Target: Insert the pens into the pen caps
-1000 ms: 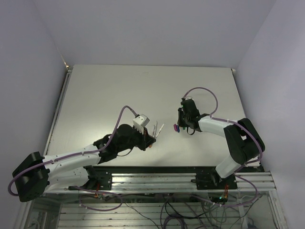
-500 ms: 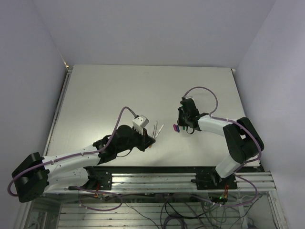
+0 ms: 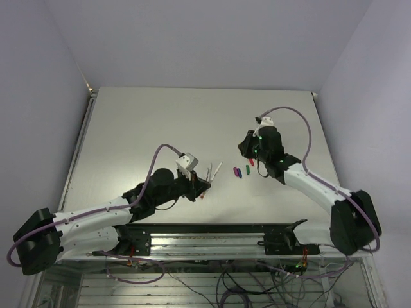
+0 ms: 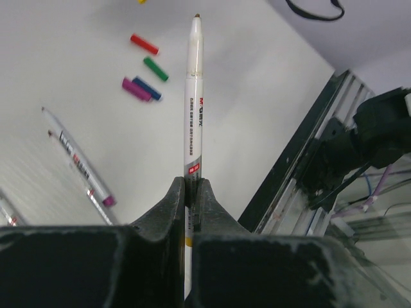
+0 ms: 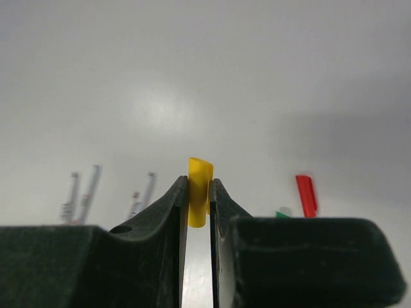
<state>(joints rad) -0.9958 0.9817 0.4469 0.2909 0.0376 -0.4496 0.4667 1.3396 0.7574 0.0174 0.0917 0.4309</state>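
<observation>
Inside right claw (image 5: pixel 198 182): yellow cap (image 5: pixel 200 171), base hidden | pen (image 4: pixel 193 96) tail hidden

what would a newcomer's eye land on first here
A white pen sticks straight out of the left jaws, which are shut on its lower end. The right jaws pinch a yellow cap by its sides. On the table between the arms lie a red cap, a green cap, and a magenta cap touching a blue cap, with loose pens nearer the left arm.
</observation>
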